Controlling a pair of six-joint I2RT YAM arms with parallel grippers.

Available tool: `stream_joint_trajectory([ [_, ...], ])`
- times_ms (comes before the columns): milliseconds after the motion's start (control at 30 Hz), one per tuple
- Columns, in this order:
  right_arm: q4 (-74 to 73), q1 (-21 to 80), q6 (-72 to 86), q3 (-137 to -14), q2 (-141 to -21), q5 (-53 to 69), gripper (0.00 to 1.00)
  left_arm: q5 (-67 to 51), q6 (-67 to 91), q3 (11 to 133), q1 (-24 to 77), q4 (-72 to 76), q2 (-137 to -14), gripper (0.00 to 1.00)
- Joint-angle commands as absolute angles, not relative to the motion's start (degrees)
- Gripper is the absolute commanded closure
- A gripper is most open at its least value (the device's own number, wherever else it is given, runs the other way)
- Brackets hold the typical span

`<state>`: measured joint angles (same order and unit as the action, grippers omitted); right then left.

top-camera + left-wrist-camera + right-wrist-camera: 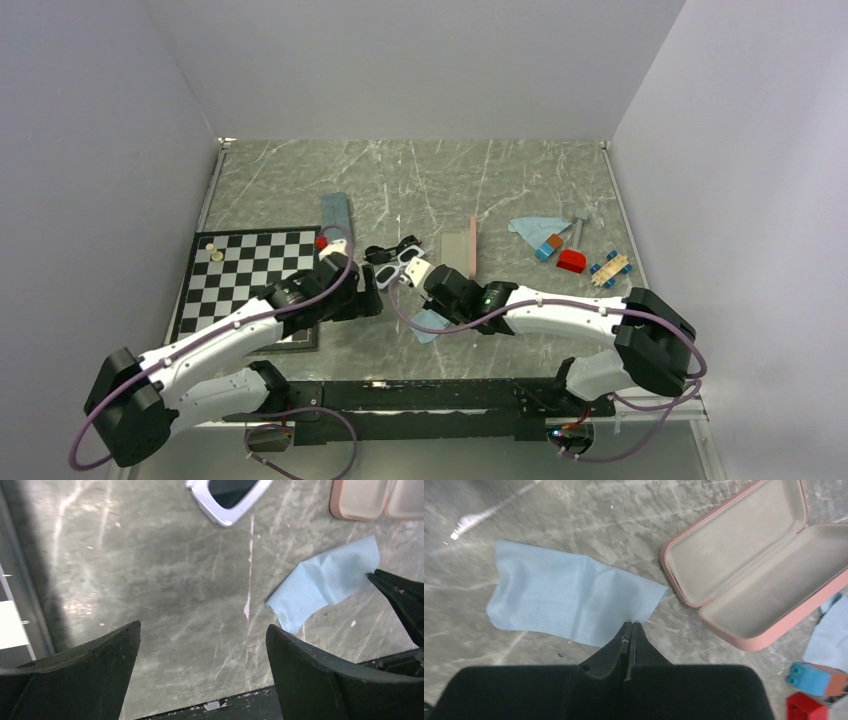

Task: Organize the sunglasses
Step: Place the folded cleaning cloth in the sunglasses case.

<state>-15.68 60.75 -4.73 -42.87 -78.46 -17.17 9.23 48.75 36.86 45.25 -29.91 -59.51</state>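
The white-framed sunglasses [227, 497] lie on the marble table [420, 180] ahead of my left gripper [204, 626], which is open with only bare table between its fingers. In the top view the white pair [393, 272] sits just below the thin black pair [388, 252], and my left gripper [368, 290] is beside them. My right gripper [630, 625] is shut, its tips pinching the far corner of a light blue cloth [569, 597]. The right fingers [400, 597] meet that cloth [325, 582] at its far corner.
An open pink case [744, 565] lies just behind the cloth. A slate-blue case [337, 213] and a chessboard [250, 275] are at the left. A second cloth [535, 228], a blue block [550, 247] and a red block [571, 261] are at the right.
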Motion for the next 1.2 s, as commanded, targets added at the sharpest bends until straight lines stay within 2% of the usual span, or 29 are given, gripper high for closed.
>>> stream_joint_trajectory([
  [0,-18.54,61.00,-14.24,-46.37,-80.30,-21.46,1.00,14.14,47.58,36.38,42.57,-33.46,-55.15,0.01],
  [533,-11.65,61.17,-29.60,-46.88,-82.04,-26.69,1.00,11.04,43.93,33.95,35.67,-29.63,-52.08,0.01],
  [767,-5.66,61.22,-41.28,-45.12,-83.47,-28.91,1.00,9.52,42.52,33.52,32.33,-28.86,-52.34,0.01],
  [1167,-9.19,60.91,-46.91,-47.65,-85.25,-30.82,1.00,6.18,40.83,32.17,27.69,-27.11,-52.97,0.01],
])
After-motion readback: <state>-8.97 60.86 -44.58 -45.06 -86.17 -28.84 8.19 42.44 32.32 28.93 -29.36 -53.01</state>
